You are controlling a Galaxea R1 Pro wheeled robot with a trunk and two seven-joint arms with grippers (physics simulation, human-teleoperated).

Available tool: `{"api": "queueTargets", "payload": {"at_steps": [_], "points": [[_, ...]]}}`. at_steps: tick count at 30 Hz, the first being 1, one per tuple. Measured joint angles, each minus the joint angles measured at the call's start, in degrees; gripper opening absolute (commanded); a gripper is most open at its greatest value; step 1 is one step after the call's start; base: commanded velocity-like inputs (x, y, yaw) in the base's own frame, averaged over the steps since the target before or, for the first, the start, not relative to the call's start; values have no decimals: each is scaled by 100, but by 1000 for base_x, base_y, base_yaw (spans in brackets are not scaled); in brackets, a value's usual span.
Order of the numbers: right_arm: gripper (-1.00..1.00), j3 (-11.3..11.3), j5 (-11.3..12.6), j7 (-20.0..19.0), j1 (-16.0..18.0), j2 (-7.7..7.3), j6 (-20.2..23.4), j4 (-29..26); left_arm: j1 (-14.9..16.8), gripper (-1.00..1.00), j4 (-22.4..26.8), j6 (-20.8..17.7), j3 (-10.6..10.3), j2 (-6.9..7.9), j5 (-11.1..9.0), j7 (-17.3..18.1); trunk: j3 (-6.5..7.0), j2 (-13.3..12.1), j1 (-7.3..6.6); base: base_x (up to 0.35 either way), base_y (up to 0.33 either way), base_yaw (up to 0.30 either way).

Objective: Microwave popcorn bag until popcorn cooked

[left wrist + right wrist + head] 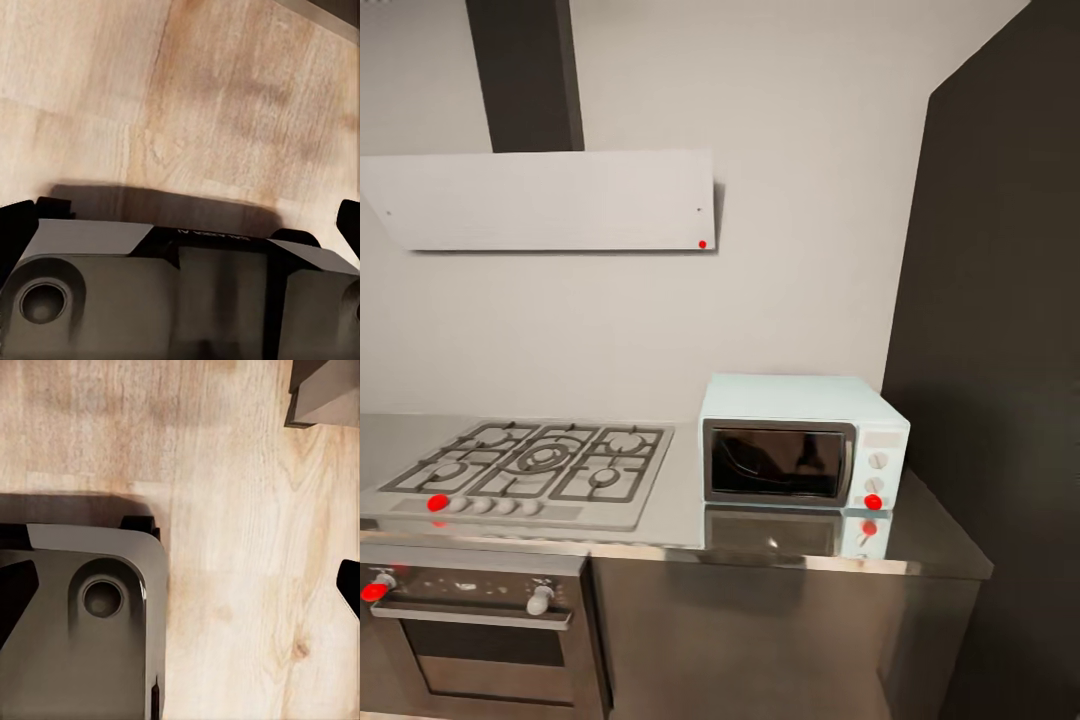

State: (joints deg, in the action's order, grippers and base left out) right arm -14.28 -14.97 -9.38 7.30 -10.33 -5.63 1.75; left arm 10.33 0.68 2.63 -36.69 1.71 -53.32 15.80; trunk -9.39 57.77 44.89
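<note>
The pale-blue microwave [800,440] stands on the steel countertop [680,500], right of the hob, with its dark glass door shut. Its white panel with two knobs and a red round light faces me. The popcorn bag and the popcorn are out of view. My left gripper [183,226] hangs over the wood floor [187,97], open, its dark fingertips [15,229] far apart with nothing between them. My right gripper [183,592] is likewise open over the floor, with nothing held.
A gas hob [535,465] fills the counter's left part, above a built-in oven [475,630]. A white hood [540,200] hangs on the wall. A tall dark panel [1000,350] closes the right side. My grey base [82,622] lies below both grippers.
</note>
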Motion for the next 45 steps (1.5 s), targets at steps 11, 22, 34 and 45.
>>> {"api": "queueTargets", "payload": {"at_steps": [11, 22, 34, 45], "points": [[100, 5, 1, 5, 0, 11, -5, 0, 1, 100, -10, 1, 2, 4, -5, 0, 0, -1, 1, 0, -7, 0], [100, 4, 9, 8, 0, 19, 0, 0, 1, 100, -31, 1, 8, -2, -5, 0, 0, -1, 1, 0, 0, 0], [100, -3, -233, -439, 34, 1, 1897, -3397, 1, 100, -38, 1, -1, -13, -5, -5, 2, -1, 1, 0, 0, 0], [100, -3, -199, -1158, 36, 18, 4661, -8259, 1, 100, -38, 1, -3, -13, 0, -2, 1, -1, 0, 0, 0, 0]]}}
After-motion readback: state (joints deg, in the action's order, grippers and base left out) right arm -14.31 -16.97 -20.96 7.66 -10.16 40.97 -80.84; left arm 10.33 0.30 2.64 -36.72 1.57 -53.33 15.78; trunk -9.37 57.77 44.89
